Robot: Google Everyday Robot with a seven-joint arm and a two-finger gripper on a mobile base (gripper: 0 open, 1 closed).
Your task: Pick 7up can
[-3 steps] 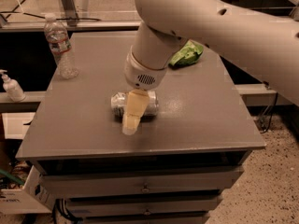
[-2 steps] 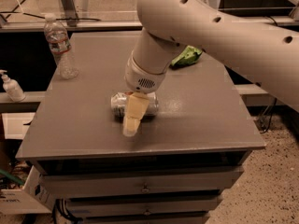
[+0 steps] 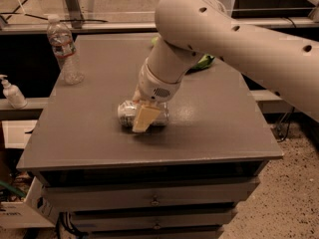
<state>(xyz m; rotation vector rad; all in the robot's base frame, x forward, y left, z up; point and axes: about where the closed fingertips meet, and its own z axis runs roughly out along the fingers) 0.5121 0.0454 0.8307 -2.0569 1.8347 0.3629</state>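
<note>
The 7up can [image 3: 127,112], small and silver, lies on its side near the middle of the grey table [image 3: 75,133]. My gripper [image 3: 144,117] comes down from the big white arm [image 3: 224,34] and sits right at the can. It covers the can's right part, and a cream-coloured part of the gripper lies across the can's front. The can rests on the tabletop.
A clear plastic water bottle [image 3: 63,49] stands at the table's back left corner. A green snack bag [image 3: 205,61] lies at the back, partly hidden by the arm. A white pump bottle [image 3: 12,92] stands on a shelf to the left. Drawers [image 3: 154,199] are below the tabletop.
The arm's upper link has swung a little to the right and the wrist has tilted slightly. The gripper stays at the can, and the can has not moved.
</note>
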